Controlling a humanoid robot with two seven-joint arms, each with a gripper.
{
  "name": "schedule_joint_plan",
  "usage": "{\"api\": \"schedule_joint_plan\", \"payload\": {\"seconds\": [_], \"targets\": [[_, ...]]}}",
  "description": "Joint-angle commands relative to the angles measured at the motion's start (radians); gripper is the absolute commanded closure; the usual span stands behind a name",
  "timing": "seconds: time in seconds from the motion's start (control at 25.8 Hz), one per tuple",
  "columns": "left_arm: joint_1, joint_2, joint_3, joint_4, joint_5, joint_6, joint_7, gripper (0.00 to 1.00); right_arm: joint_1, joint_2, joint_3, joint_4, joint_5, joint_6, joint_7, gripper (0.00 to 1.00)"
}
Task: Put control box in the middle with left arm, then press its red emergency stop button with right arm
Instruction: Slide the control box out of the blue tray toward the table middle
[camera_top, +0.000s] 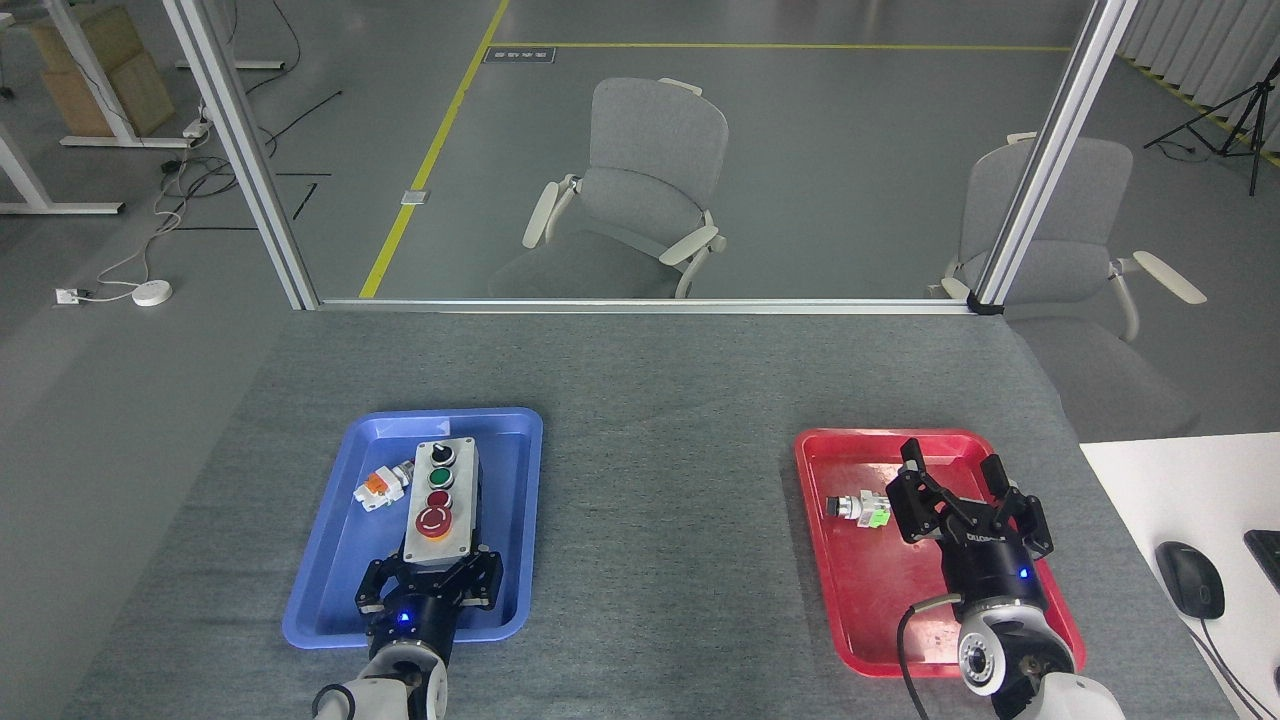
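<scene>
Even, diffuse light from overhead fills the scene, bright without harsh contrast. Shadows are soft and short, as under the chairs (640, 190), and the floor (820, 150) carries a faint sheen. Focus is sharp throughout, with slight bending of straight lines toward the edges.

No legible text or labels.

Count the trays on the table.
2. A blue tray on the left holds the control box; a red tray on the right lies under the right gripper. None looks hidden.
</scene>
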Motion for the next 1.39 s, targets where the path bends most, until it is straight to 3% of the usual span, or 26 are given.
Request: {"api": "schedule_joint_plan", "payload": {"seconds": [0.0, 0.23, 0.46, 0.62, 0.81, 1.2, 1.35], "targets": [[-0.004, 0.008, 0.000, 0.018, 0.025, 0.002, 0.002, 0.68, 0.000, 0.000, 0.000, 0.000, 0.000, 0.001, 0.000, 0.00], [-0.002, 0.009, 0.000, 0.009, 0.030, -0.009, 0.054, 0.76, 0.000, 0.000, 0.000, 0.000, 0.000, 0.001, 0.000, 0.00], [0.009, 0.009, -0.001, -0.146, 0.033, -0.012, 0.071, 0.75, 0.000, 0.000, 0.000, 0.000, 0.000, 0.001, 0.000, 0.00], [0.004, -0.007, -0.009, -0.178, 0.033, -0.009, 0.070, 0.75, 0.000, 0.002, 0.000, 0.000, 0.000, 0.001, 0.000, 0.00], [-0.004, -0.075, -0.016, -0.184, 0.017, -0.015, 0.065, 0.74, 0.000, 0.000, 0.000, 0.000, 0.000, -0.001, 0.000, 0.00], [-0.028, -0.182, -0.177, -0.183, 0.014, -0.001, 0.048, 0.73, -0.002, 0.000, -0.002, -0.002, 0.000, -0.001, 0.000, 0.00], [-0.028, -0.187, -0.253, -0.176, 0.016, 0.023, 0.042, 0.73, -0.003, 0.000, -0.002, 0.000, -0.002, -0.001, 0.000, 0.00]]}}
